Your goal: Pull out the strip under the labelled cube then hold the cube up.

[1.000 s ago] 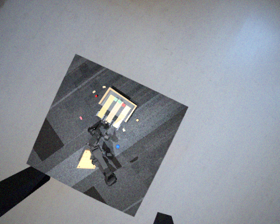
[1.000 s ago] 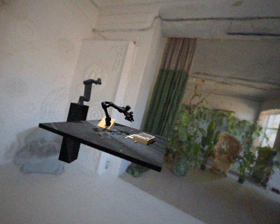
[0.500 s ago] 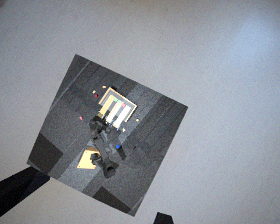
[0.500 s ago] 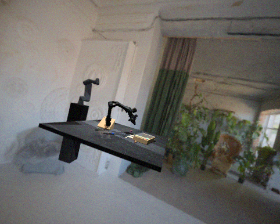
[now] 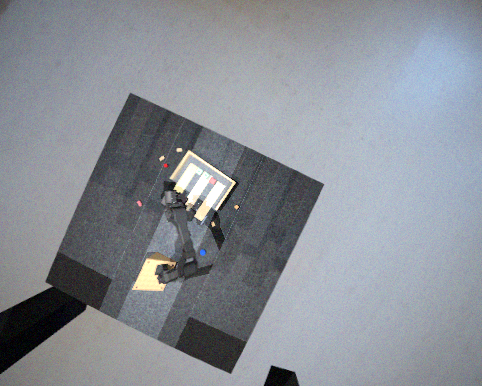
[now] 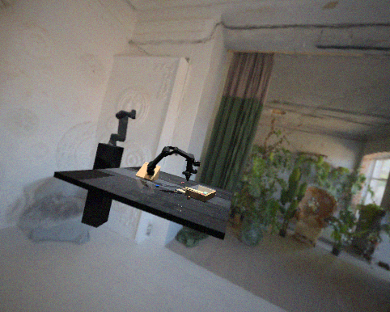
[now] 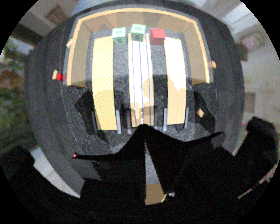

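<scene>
Three long strips lie side by side in the wrist view: a yellow chequered one (image 7: 104, 85) at left, a blue-lined one (image 7: 136, 70) in the middle and a cream one (image 7: 176, 85) at right. At their far ends are a green cube (image 7: 119, 36) at left, another green cube (image 7: 138, 32) at the middle strip's end, and a red cube (image 7: 158, 36). Both green cubes bear faint marks, too blurred to read. My gripper (image 7: 142, 127) (image 6: 187, 179) is shut and empty, pointing down above the near end of the middle strip. Its fingers hide part of the near side.
A tan-walled tray (image 5: 213, 167) (image 7: 203, 50) surrounds the strips' far ends on three sides. Small tan blocks (image 5: 179, 150) (image 5: 236, 207), a red piece (image 5: 166, 165) and a pink piece (image 5: 139, 203) lie outside it. A blue piece (image 5: 202, 252) lies near the arm's base.
</scene>
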Available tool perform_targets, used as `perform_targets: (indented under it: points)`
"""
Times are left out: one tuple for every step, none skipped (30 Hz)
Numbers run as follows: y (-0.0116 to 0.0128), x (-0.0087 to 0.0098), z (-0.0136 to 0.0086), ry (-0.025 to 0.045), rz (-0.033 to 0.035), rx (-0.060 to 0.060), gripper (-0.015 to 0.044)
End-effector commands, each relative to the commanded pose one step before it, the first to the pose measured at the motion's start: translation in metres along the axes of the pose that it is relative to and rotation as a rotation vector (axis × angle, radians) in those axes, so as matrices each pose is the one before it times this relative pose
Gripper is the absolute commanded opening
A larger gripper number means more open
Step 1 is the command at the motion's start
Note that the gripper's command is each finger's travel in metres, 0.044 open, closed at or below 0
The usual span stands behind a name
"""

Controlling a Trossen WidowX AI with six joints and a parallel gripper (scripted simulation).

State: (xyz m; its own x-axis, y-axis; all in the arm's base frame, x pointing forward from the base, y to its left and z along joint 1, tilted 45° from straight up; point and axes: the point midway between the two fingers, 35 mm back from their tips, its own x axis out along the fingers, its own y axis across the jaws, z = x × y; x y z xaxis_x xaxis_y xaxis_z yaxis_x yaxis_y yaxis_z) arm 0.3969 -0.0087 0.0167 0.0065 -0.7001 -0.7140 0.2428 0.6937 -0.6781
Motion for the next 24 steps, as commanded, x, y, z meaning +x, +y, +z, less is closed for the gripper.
perform_targets:
  points:
    - [-0.00372,0.01369,-0.00033,0.12366,-0.0311,0.0398,0.0]
    - [0.0,0.0,0.0,0.0,0.0,0.0,0.0]
    - [-0.00095,0.00001,-0.00072,0.00004,-0.00005,0.0,0.0]
    - [-0.00095,0.00002,-0.00073,0.00004,-0.00005,0.0,0.0]
    - [0.0,0.0,0.0,0.0,0.0,0.0,0.0]
    - [0.00001,0.00028,0.00003,-0.00001,0.00001,0.0,0.0]
    - [0.00004,0.00083,0.00008,-0.00002,0.00004,0.0,0.0]
    - [0.00005,0.0011,0.0001,-0.00002,0.00005,0.0,0.0]
    - [0.00007,0.00159,0.00014,-0.00003,0.00007,0.0,0.0]
    - [0.00006,0.00166,0.00014,-0.00004,0.00007,0.0,0.0]
    - [0.00006,0.00167,0.00013,-0.00004,0.00006,0.0,0.0]
    - [0.00005,0.00167,0.00012,-0.00004,0.00005,0.0,0.0]
    - [0.00005,0.00166,0.00012,-0.00004,0.00005,0.0,0.0]
    - [0.00004,0.00166,0.00011,-0.00003,0.00004,0.0,0.0]
    - [0.00004,0.00166,0.0001,-0.00003,0.00003,0.0,0.0]
    - [0.00003,0.00166,0.00009,-0.00003,0.00002,0.0,0.0]
    - [0.00002,0.00166,0.00008,-0.00003,0.00001,0.0,0.0]
    - [0.00001,0.00166,0.00007,-0.00003,0.00001,0.0,0.0]
    - [0.00001,0.00166,0.00006,-0.00003,0.0,0.0,0.0]
    - [0.0,0.00166,0.00005,-0.00003,-0.00001,0.0,0.0]
    - [-0.00001,0.00166,0.00005,-0.00003,-0.00002,0.0,0.0]
    - [-0.00001,0.00166,0.00003,-0.00003,-0.00002,0.0,0.0]
    - [-0.00002,0.00166,0.00003,-0.00003,-0.00003,0.0,0.0]
    - [-0.00003,0.00165,0.00002,-0.00003,-0.00004,0.0,0.0]
